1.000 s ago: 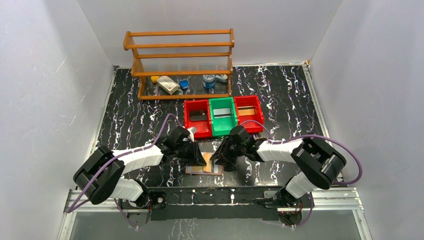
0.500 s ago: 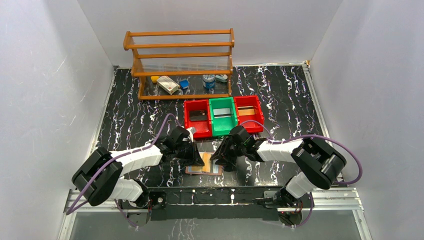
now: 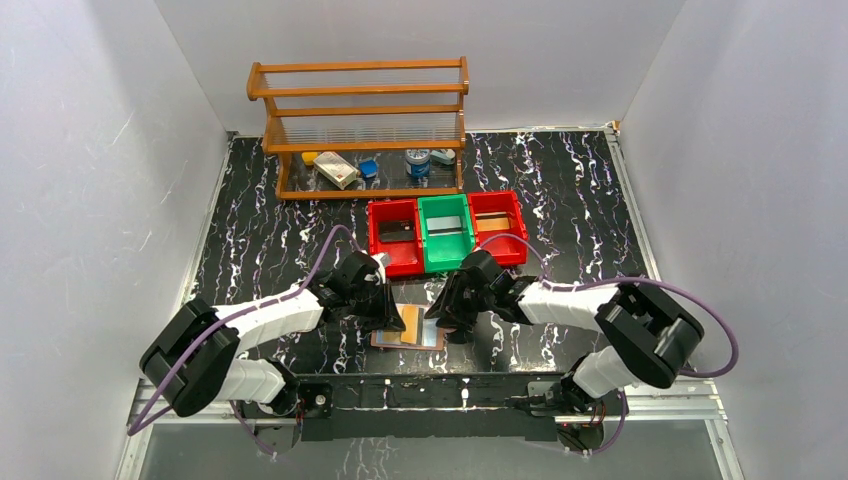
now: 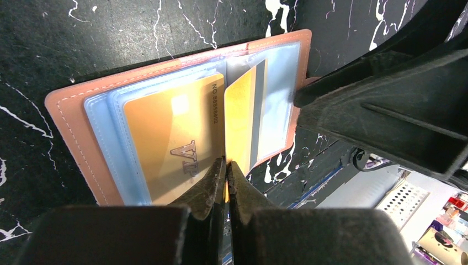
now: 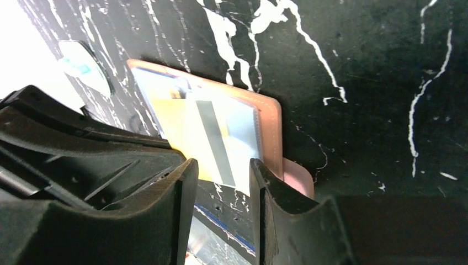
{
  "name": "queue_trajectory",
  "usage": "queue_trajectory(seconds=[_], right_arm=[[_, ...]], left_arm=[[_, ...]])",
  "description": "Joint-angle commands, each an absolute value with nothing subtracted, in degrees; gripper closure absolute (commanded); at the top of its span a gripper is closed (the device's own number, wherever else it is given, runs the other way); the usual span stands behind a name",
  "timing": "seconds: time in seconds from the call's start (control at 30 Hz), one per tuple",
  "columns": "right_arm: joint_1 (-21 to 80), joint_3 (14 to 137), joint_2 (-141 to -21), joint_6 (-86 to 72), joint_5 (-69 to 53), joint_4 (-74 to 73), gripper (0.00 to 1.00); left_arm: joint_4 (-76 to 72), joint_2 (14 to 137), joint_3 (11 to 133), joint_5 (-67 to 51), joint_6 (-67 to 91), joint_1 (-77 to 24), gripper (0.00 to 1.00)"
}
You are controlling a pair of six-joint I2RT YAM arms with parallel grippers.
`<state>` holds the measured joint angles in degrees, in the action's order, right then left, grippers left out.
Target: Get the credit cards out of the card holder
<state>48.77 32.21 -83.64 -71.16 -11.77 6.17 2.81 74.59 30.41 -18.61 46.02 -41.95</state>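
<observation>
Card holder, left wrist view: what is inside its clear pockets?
The open salmon-pink leather card holder shows a flat gold VIP card in a pale blue sleeve; the left gripper pinches a second orange striped card. Anything beneath them is covered.

Twin machines: the left arm [image 3: 265, 315] and right arm [image 3: 640, 335] share white tube sections [image 3: 570, 300], bulky black joints [image 3: 195, 355] and looping purple cables [image 3: 720, 312]. The matte black left hand [image 4: 225, 163] and right hand [image 5: 222, 165] end in thick, scuffed fingers [image 4: 204, 190].
</observation>
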Motion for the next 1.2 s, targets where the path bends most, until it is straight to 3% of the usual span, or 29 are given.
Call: queue_trajectory(seconds=[0.0, 0.37, 0.77, 0.97, 1.1, 1.17], right_arm=[[49.0, 35.3, -79.8, -66.6, -10.7, 5.9, 0.52], [49.4, 38.1, -90.0, -67.3, -18.2, 8.8, 0.51], [50.0, 35.7, -93.0, -69.9, -16.8, 5.1, 0.53], [50.0, 35.8, -93.3, -70.0, -16.5, 4.9, 0.53], [50.0, 36.3, -92.4, -69.6, -14.8, 2.8, 0.53], [50.0, 36.5, -91.6, -69.2, -14.0, 2.1, 0.53]], left_arm=[[3.3, 74.7, 31.6, -19.3, 45.2, -41.7, 1.0], [3.1, 74.7, 31.8, -19.9, 45.1, -41.7, 1.0], [-3.7, 77.8, 31.6, -26.8, 46.4, -41.7, 0.85], [-0.4, 77.1, 33.1, -24.3, 45.2, -41.7, 0.89], [5.2, 73.8, 34.1, -18.6, 43.7, -41.7, 1.0], [7.0, 71.9, 34.5, -16.4, 43.2, -41.7, 1.0]])
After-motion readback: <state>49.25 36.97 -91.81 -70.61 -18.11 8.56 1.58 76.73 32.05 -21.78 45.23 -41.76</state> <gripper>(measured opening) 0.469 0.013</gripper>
